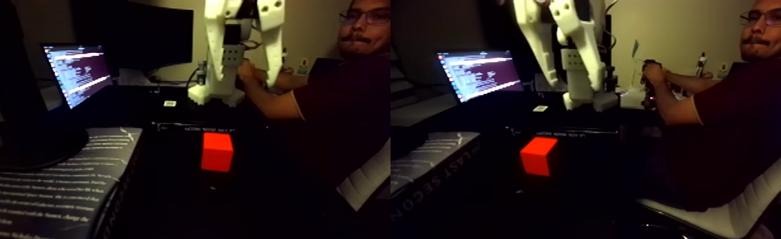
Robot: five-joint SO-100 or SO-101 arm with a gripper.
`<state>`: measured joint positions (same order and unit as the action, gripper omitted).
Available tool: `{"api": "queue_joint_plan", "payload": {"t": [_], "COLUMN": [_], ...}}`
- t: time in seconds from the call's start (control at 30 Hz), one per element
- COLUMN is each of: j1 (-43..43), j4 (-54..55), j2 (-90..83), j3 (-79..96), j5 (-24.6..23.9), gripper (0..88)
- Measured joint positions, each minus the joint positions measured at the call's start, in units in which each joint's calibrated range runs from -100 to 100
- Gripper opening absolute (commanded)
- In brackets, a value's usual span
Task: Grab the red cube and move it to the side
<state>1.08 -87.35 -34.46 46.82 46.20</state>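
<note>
Fixed view, both halves. The red cube (217,152) rests on the dark table (173,203), below the white end effector (244,73), whose fingers hang spread apart, well above it. A lit laptop (79,72) stands left; a seated person (338,95) is right.

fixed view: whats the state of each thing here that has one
red cube: resting on the dark surface, not gripped
gripper: raised above the cube, jaws open, holding nothing
laptop: lid open, screen lit with text
person's hand: on something behind the arm
</note>
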Motion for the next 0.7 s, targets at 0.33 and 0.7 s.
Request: {"api": "queue_joint_plan", "payload": {"t": [0.33,0.7], "j1": [0.7,-2.2], "j4": [5.1,7.9], "j2": [6.3,15.6], "j3": [-0.5,-7.1], "j5": [0.0,0.0], "gripper": [31.6,31.6]}}
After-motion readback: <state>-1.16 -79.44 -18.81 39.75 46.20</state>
